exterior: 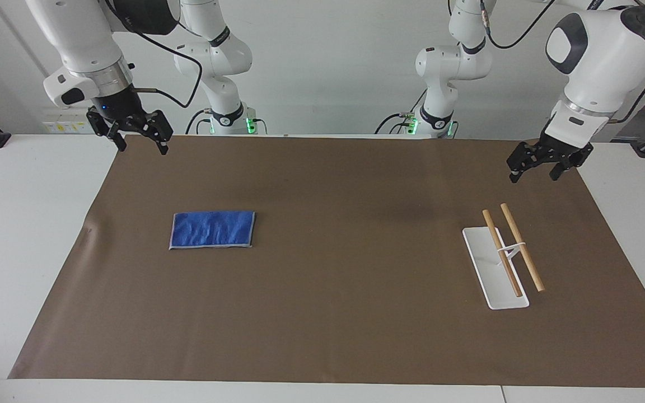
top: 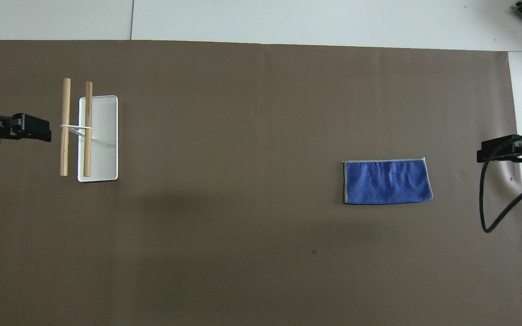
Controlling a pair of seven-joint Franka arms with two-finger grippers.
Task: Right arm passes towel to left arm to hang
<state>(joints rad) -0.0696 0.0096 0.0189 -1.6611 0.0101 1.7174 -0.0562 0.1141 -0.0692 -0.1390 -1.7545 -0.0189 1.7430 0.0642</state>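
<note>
The towel point(exterior: 212, 229) lies flat, its long side running along the bench point(exterior: 20, 224). My right end effector point(exterior: 139, 146) and left end effector point(exterior: 535, 173) gape wide, holding nothing.

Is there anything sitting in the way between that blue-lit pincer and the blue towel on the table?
Nothing visible. The right pincer hangs open above the brown mat's edge, and only bare mat lies between it and the blue towel. The wooden-bar rack stands toward the left arm's end, under the open left pincer.
</note>
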